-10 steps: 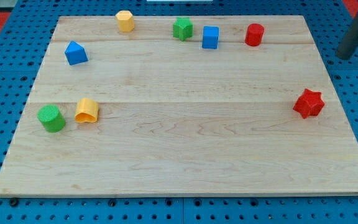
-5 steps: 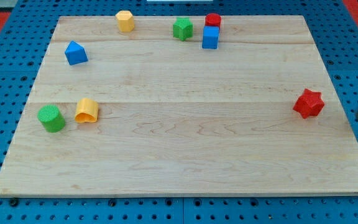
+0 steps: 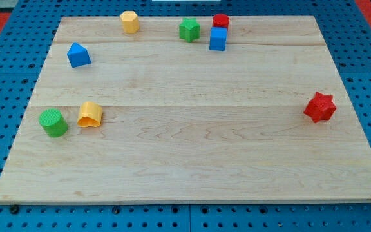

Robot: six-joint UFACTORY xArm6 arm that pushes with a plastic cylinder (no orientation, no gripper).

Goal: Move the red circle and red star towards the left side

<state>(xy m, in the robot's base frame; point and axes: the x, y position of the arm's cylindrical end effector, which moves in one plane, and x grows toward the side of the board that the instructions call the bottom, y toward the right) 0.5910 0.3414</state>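
Note:
The red circle sits near the view's top edge of the wooden board, touching the top of the blue cube. The red star lies near the board's right edge, about halfway down. My rod and its tip do not show in this view.
A green block stands just left of the blue cube. A yellow hexagonal block is at the top, a blue house-shaped block at upper left. A green cylinder and a yellow block sit at left.
The red circle has moved left from the upper right to sit against the blue cube. The rod went from upper right to the right edge, then left the view. The red star has not moved.

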